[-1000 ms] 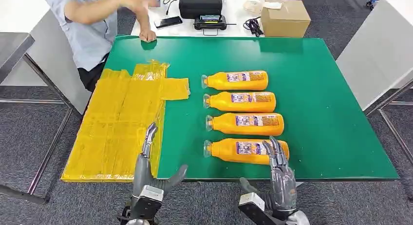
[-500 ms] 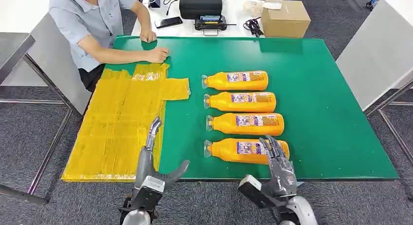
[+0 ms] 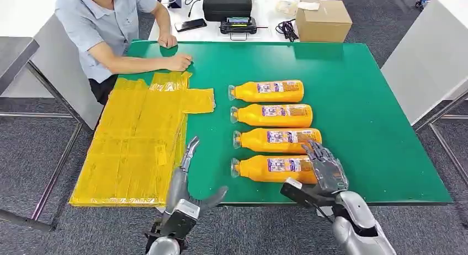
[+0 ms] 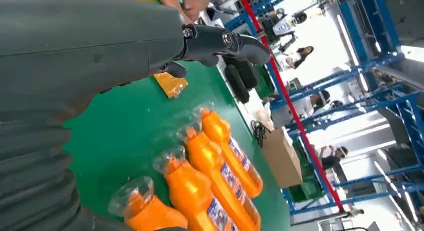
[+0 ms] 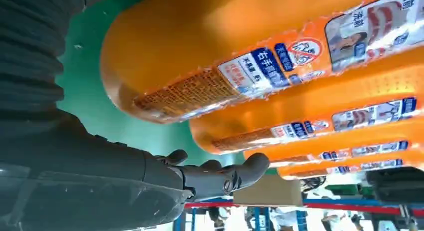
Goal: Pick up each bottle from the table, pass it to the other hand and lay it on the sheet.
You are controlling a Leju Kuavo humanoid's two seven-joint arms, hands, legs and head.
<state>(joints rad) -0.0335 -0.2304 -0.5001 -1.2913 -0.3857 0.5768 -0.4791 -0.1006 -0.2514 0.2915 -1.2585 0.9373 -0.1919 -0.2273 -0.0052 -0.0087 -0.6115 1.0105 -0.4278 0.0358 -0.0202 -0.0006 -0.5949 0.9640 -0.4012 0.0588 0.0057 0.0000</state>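
My right hand (image 3: pixel 329 171) hangs over the base end of the nearest orange plastic bottle with a clear cap and a blue-and-white label (image 3: pixel 270 169), its fingers spread and bent down above the bottle's end; from my wrist camera the fingers (image 5: pixel 227 175) lie apart beyond the bottle's base (image 5: pixel 200 56) and grip nothing, though I cannot tell whether any fingertip touches the plastic. That bottle lies on its side on the green tabletop (image 3: pixel 359 111), close to the near edge, cap pointing toward my left hand. Just beyond my right hand lie three more orange bottles of the same kind in a row: the second bottle (image 3: pixel 276 139), the third bottle (image 3: pixel 271 115) and the farthest bottle (image 3: pixel 267 91), all on their sides, parallel and near one another. My left hand (image 3: pixel 190 183) is held at the near edge of the tabletop, open and empty, fingers stretched forward and thumb out toward the bottles. Just outside my left hand lies the crinkled yellow plastic sheet (image 3: pixel 135 139), spread flat and reaching past the tabletop's edge. Far beyond my left hand a person in a light blue shirt (image 3: pixel 102 23) rests a hand (image 3: pixel 177 62) at the far end of the sheet. Past the tabletop sit a brown cardboard box (image 3: pixel 323 20) and a black case (image 3: pixel 227 4).
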